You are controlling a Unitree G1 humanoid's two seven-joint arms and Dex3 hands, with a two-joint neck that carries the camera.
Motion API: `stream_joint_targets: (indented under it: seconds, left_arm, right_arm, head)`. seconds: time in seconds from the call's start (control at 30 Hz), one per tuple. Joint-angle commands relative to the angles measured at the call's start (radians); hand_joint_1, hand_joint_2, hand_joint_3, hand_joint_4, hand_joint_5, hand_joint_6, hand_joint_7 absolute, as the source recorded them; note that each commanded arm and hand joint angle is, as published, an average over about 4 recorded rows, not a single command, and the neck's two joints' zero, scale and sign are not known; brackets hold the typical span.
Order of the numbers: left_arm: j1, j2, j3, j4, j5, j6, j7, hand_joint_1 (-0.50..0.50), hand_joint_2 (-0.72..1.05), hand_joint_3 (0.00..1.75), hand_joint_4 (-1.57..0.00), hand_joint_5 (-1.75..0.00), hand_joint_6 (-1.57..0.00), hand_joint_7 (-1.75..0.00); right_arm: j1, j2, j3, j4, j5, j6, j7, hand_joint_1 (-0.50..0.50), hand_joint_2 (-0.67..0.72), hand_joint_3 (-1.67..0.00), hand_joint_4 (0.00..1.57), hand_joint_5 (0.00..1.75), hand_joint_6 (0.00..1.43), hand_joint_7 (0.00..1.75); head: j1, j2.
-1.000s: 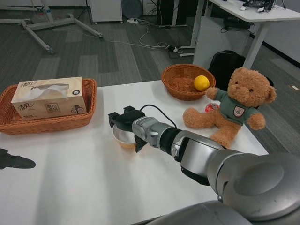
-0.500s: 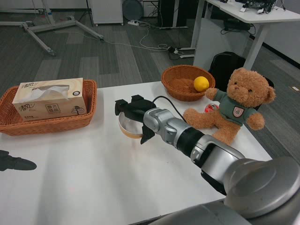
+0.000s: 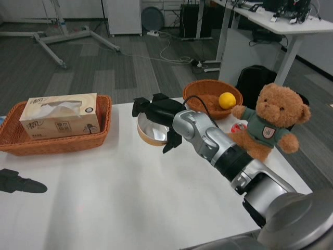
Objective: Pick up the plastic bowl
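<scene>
Here the plastic bowl (image 3: 151, 130) is seen gripped by the right hand (image 3: 158, 117), whose black fingers are closed over the bowl's far rim and right side. The bowl is tilted, its opening turned toward the camera, so that a pale interior and an orange-tan lower band are shown. It appears to be raised off the white table (image 3: 114, 198); whether any part of it touches the surface cannot be told. The bowl is located near the table's far edge, between the rectangular wicker basket (image 3: 99, 133) on the left and the round wicker basket (image 3: 205, 101) on the right.

The silver right forearm (image 3: 218, 148) is extended diagonally from the lower right corner toward the bowl, and a black cable (image 3: 193, 99) is looped above its wrist. The left hand (image 3: 18, 182) is shown at the left edge, low over the table and well apart from the bowl; its fingers lie close together with nothing held in them.

A tissue box (image 3: 60, 115) is stood in the rectangular basket, with white tissue showing at its top slot. A yellow round fruit (image 3: 226, 100) is held in the round basket. A brown teddy bear (image 3: 270, 122) in a green top is seated at the table's right side, and a small red object (image 3: 238, 126), partly hidden, is lodged just beside it.
</scene>
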Motion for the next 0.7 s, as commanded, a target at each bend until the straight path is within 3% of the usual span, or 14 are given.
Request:
stream_joint_targets:
  seconds: [0.03, 0.23, 0.37, 0.63, 0.7]
  left_arm:
    - [0.006, 0.005, -0.002, 0.002, -0.006, -0.003, 0.001, -0.50, -0.72, 0.09, 0.00, 0.00, 0.00, 0.00]
    - [0.006, 0.005, -0.005, 0.002, -0.007, -0.003, 0.001, -0.50, -0.68, 0.07, 0.00, 0.00, 0.00, 0.00]
    - [0.006, 0.005, -0.010, 0.002, -0.008, -0.003, 0.001, -0.50, -0.70, 0.09, 0.00, 0.00, 0.00, 0.00]
    - [0.008, 0.007, -0.028, 0.002, -0.023, -0.001, 0.001, -0.50, -0.70, 0.09, 0.00, 0.00, 0.00, 0.00]
    - [0.008, 0.007, -0.029, 0.002, -0.023, -0.001, 0.001, -0.50, -0.70, 0.09, 0.00, 0.00, 0.00, 0.00]
  right_arm:
    - [0.019, -0.018, -0.015, -0.066, -0.005, 0.018, 0.019, -0.46, -0.60, -1.59, 0.63, 1.65, 0.88, 1.68]
    - [0.025, -0.025, -0.032, -0.126, -0.011, 0.039, 0.037, -0.46, -0.60, -1.59, 0.64, 1.65, 0.88, 1.68]
    - [0.026, -0.033, -0.042, -0.153, -0.012, 0.049, 0.048, -0.46, -0.60, -1.59, 0.65, 1.65, 0.88, 1.68]
    - [0.036, -0.035, -0.040, -0.171, -0.012, 0.057, 0.055, -0.46, -0.60, -1.59, 0.66, 1.65, 0.88, 1.68]
    - [0.041, -0.035, -0.041, -0.173, -0.012, 0.058, 0.056, -0.46, -0.60, -1.59, 0.66, 1.65, 0.88, 1.68]
  head:
    - [0.016, 0.039]
    - [0.019, 0.045]
    - [0.078, 0.152]
    - [0.114, 0.179]
    - [0.132, 0.212]
